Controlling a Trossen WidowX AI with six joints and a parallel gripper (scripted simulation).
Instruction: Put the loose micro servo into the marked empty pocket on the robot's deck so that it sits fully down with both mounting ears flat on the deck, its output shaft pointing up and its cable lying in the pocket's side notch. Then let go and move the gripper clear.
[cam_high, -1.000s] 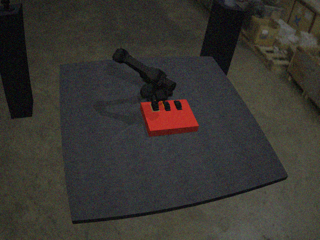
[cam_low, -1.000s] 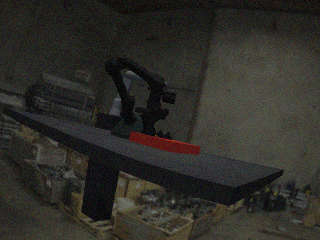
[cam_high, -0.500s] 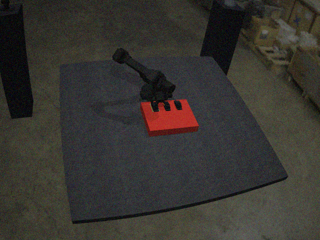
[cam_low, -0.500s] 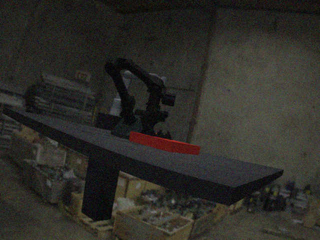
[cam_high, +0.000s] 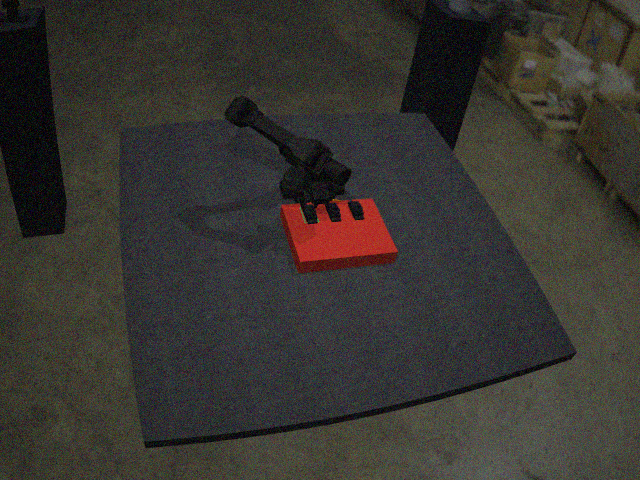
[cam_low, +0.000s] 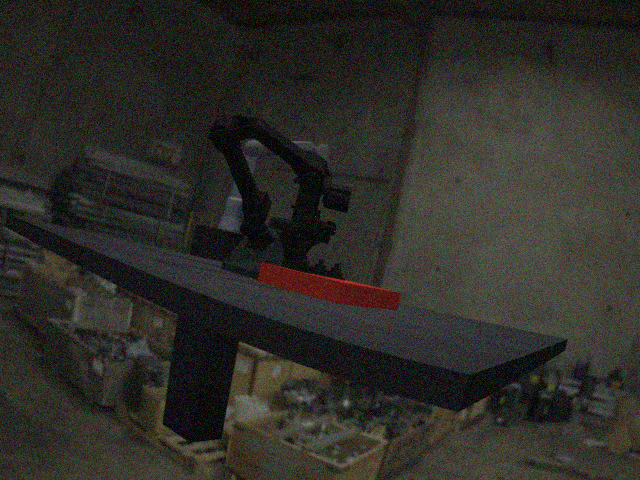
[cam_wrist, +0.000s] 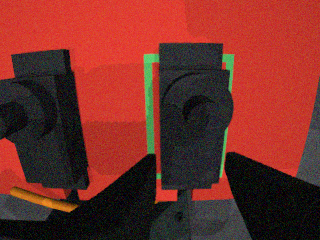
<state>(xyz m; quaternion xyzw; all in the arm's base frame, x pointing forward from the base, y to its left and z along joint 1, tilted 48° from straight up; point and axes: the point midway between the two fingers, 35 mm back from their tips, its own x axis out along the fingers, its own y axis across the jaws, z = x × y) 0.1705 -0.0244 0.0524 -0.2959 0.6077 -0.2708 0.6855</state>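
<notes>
the servo (cam_wrist: 194, 116) is in the green-edged pocket (cam_wrist: 150, 103) on the red deck (cam_high: 341, 242), shaft boss facing up, its long axis running straight away from the tool (cam_wrist: 194, 183). green shows down both long sides, so it looks square to the pocket; whether both ears lie flat, hard to call from here. its orange cable runs off to the left behind the left finger, so the notch is unconfirmed. from the wrist view the servo sits dead ahead between the two dark fingers, which flank its near end. the tool is partly open and letting go, with a gap showing on each side of the body, so it grips nothing. a neighbouring servo (cam_wrist: 47, 116) sits just to the left. my read: the exit is straight up, away from that neighbour, over the worktop (cam_high: 258, 335).
</notes>
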